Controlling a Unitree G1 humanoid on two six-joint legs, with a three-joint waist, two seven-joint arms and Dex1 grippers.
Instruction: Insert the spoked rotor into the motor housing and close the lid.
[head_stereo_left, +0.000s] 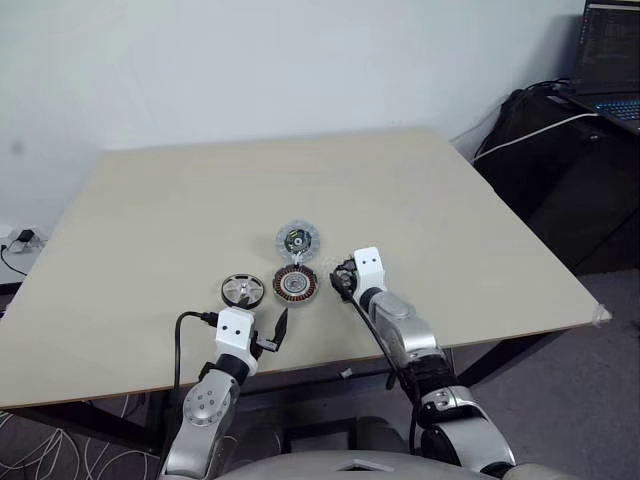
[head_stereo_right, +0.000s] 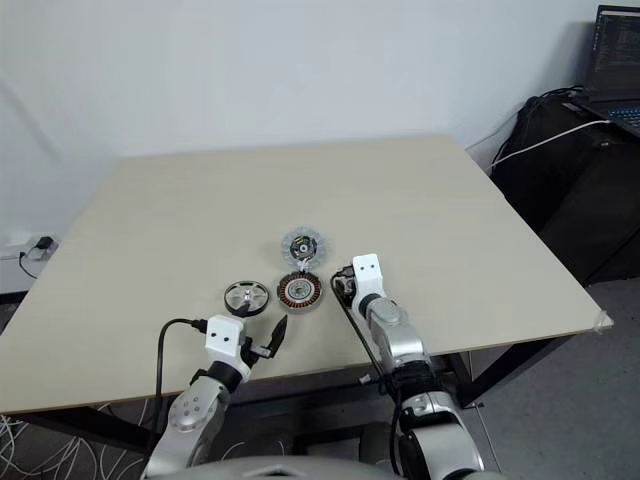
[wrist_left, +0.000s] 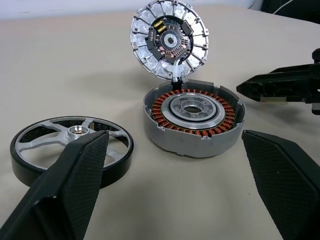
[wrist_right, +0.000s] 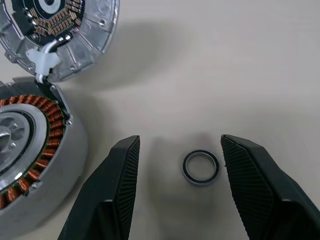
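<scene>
The spoked rotor (wrist_left: 72, 150) lies flat on the table (head_stereo_left: 450, 200), just left of the motor housing (wrist_left: 192, 120), whose lid (wrist_left: 170, 39) stands tipped up behind it. The left gripper (wrist_left: 170, 185) hovers wide open near both, empty. The right gripper (wrist_right: 182, 172), jaws apart, frames a small ring (wrist_right: 200, 168) lying free. The rotor probably needs a level rim grip, lowered squarely over the centre. No readable writing appears.
</scene>
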